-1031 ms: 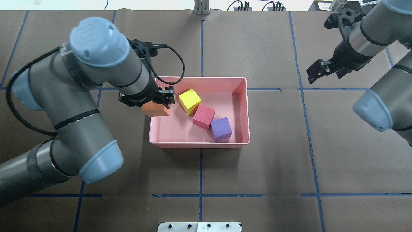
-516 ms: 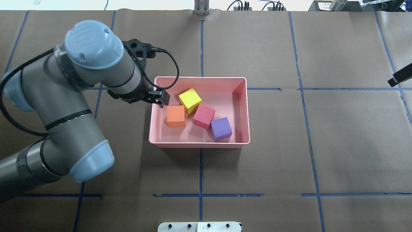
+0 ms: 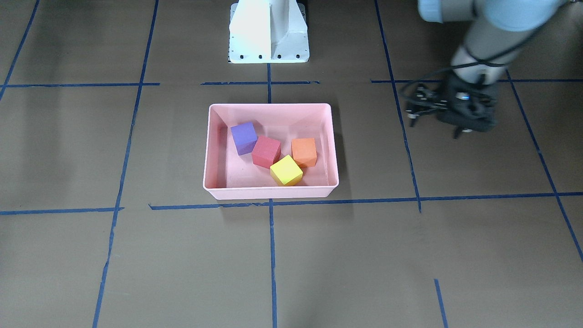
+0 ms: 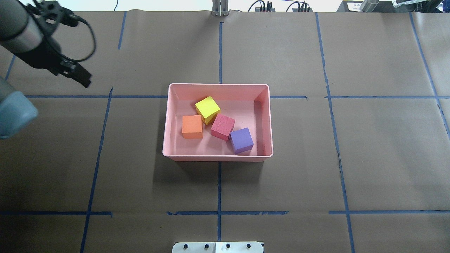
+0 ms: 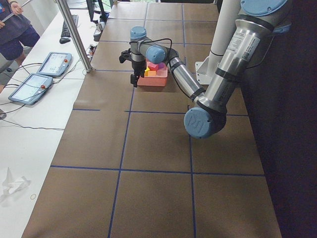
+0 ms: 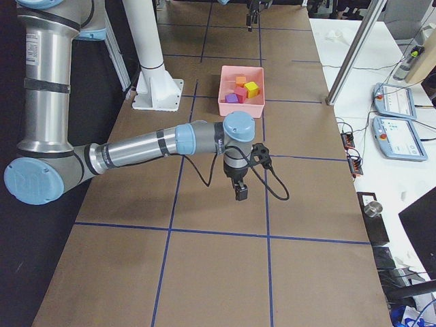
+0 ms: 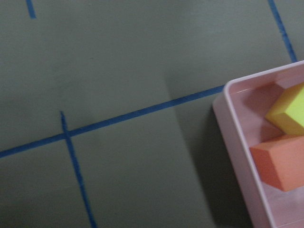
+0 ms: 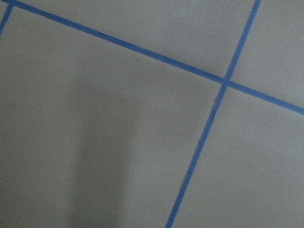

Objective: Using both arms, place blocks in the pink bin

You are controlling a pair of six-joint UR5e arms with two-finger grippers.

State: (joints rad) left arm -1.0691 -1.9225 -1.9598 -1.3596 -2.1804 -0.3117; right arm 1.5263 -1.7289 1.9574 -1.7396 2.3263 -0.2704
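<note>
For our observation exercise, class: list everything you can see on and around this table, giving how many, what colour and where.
pink bin: one, light pink, table centre
yellow block: one, yellow, in the bin
orange block: one, orange, in the bin
red-pink block: one, red-pink, in the bin
purple block: one, purple, in the bin
pedestal: one, white, robot's side
tape lines: several, blue, across the brown table
left arm: one, grey, left of the bin, jaws empty
right arm: one, grey, right of the bin, jaws empty
</note>
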